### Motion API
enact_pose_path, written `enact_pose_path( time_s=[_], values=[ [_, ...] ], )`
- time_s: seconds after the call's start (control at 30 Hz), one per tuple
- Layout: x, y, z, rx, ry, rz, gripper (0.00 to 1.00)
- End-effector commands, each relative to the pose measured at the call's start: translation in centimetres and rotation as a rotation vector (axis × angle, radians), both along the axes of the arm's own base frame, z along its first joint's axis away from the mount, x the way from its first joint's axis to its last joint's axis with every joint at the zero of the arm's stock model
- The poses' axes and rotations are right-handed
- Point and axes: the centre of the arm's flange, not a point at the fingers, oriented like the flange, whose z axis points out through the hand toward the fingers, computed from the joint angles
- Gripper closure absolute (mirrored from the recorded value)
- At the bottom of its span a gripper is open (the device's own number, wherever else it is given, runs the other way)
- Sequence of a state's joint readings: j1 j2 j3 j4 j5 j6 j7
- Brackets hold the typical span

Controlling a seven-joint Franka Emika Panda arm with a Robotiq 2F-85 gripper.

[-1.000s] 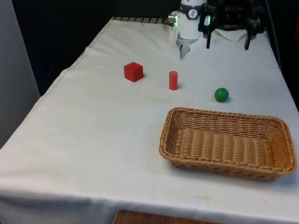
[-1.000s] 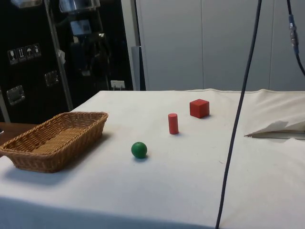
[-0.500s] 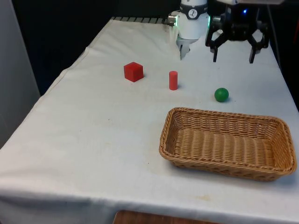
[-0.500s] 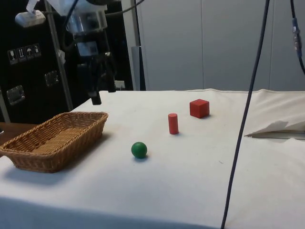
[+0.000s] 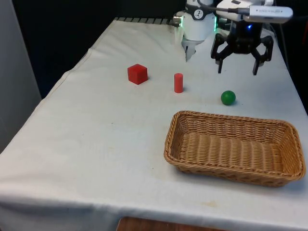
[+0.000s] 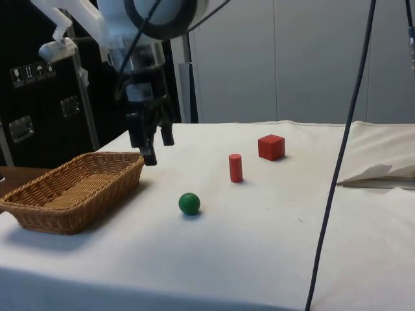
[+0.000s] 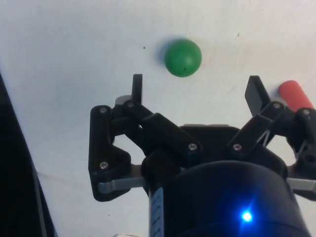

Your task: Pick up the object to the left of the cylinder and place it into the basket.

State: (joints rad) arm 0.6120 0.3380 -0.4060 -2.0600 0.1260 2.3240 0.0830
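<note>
Cube (image 5: 137, 74), red, sits on the cloth at the front view's left of the red cylinder (image 5: 178, 83), apart from it and untouched; gripper (image 5: 237, 71) hangs above the table with fingers spread wide and nothing between them, nearer the green ball (image 5: 228, 97) than the cube; it is descending toward the ball, the likely target; risk noted: a low crossing could topple the upright cylinder; basket (image 5: 169, 144) stands near the front edge.
</note>
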Motion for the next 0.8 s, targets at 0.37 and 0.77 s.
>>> enact_pose_path(
  time_s=[0.37,0.77],
  values=[
    [-3.5,0.1,-3.3,-0.017,-0.026,0.006,0.0],
    [-6.3,0.0,-6.2,0.001,-0.083,0.01,0.0]
  ],
)
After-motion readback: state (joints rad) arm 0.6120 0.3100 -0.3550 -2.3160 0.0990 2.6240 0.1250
